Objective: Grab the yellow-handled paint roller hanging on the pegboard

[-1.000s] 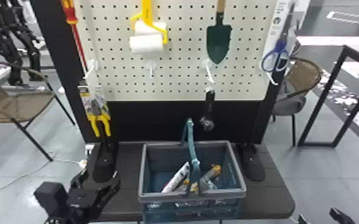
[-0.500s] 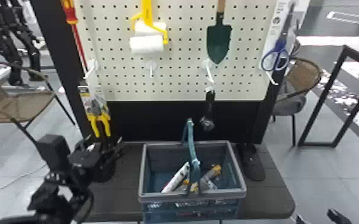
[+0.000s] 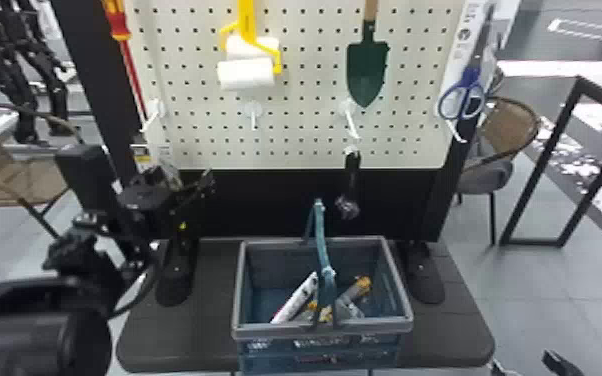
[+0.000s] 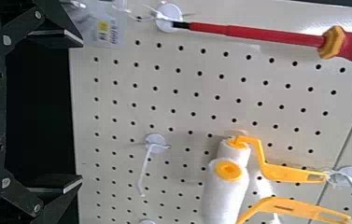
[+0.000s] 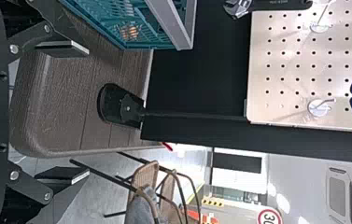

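My left gripper [image 3: 183, 176] is in front of the black panel under the pegboard [image 3: 205, 145], lower and left of the paint roller. The paint roller [image 3: 246, 73] hangs high on the board, with a yellow handle and white rolls. In the left wrist view, my left gripper [image 4: 79, 111] stands open with nothing between its fingers. Two white rolls with yellow handles show there, the front roller [image 4: 225, 191] partly overlapping the rear roller [image 4: 283, 172], both away from the fingertips. My right gripper [image 3: 524, 364] is parked low at the right; in its wrist view the right gripper [image 5: 88, 112] is open and holds nothing.
A red screwdriver [image 3: 132, 75], a green trowel [image 3: 366, 65], blue scissors [image 3: 471, 95] and a black-handled tool [image 3: 351, 175] hang around the board. White hooks [image 3: 253, 115] stick out from it. A basket [image 3: 322, 327] with items stands on the dark table [image 3: 445, 340].
My left arm has come up and forward from the lower left, bringing its gripper higher and in front of the yellow pliers. The right gripper has hardly moved.
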